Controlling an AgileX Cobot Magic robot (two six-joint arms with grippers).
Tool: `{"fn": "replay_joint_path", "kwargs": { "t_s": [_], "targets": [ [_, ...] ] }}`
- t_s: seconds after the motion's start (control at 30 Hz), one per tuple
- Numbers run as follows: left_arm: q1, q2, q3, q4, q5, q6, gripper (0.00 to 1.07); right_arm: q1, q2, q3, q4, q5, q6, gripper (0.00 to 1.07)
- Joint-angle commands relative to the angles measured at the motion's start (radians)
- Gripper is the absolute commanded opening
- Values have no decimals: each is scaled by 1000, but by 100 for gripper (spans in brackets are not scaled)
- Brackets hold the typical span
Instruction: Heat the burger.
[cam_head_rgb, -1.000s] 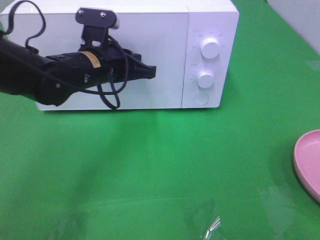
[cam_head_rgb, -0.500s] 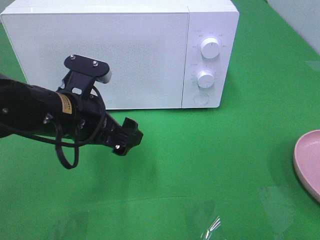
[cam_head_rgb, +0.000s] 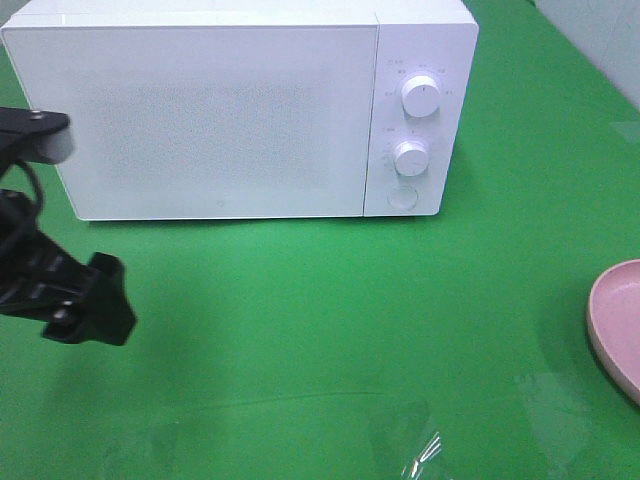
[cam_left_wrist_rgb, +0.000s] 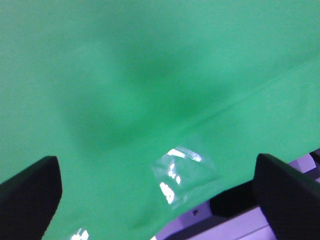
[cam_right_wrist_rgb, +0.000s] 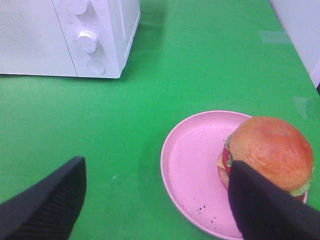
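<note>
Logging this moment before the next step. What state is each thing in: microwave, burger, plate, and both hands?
microwave: door shut
burger: whole, sitting on the plate, not gripped
pink plate: upright on the green cloth, burger at one side
left hand: open, empty
right hand: open, empty, above the plate

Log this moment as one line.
microwave: shut | burger: on pink plate | left pincer: open, empty | right pincer: open, empty
</note>
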Motion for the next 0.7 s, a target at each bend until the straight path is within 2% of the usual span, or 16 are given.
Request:
{"fn": "replay_joint_path", "kwargs": {
  "t_s": [0.03,0.07,0.1,0.13,0.2,0.23,0.27,0.3,0.33,0.47,0.5,0.7],
  "targets": [
    [159,-106,3,-5,199,-7,96,-7,-25,2,3,-9,-13,76],
    [159,-106,3,-5,199,-7,96,-7,-25,2,3,-9,-13,76],
    [231,-151,3,-5,263,-2,96,-7,-25,2,3,-9,-13,76],
    [231,-151,3,-5,263,-2,96,-7,-25,2,3,-9,-13,76],
    [331,-223,3,10,358,-2,96,-7,-25,2,3,-9,-13,76],
    [331,-223,3,10,358,-2,96,-7,-25,2,3,-9,-13,76],
    [384,-265,4,29,407,-1,96,-7,-25,2,3,-9,-13,76],
    [384,-265,4,29,407,-1,96,-7,-25,2,3,-9,-13,76],
    [425,-308,4,54,445,-1,96,-7,-25,2,3,-9,-13,76],
    [453,-392,16,70,473,6,96,-7,-25,2,3,-9,-13,76],
    [456,-463,47,70,466,19,96,-7,-25,2,3,-9,-13,76],
    [456,-635,144,76,463,21,96,-7,-25,2,3,-9,-13,76]
  ]
}}
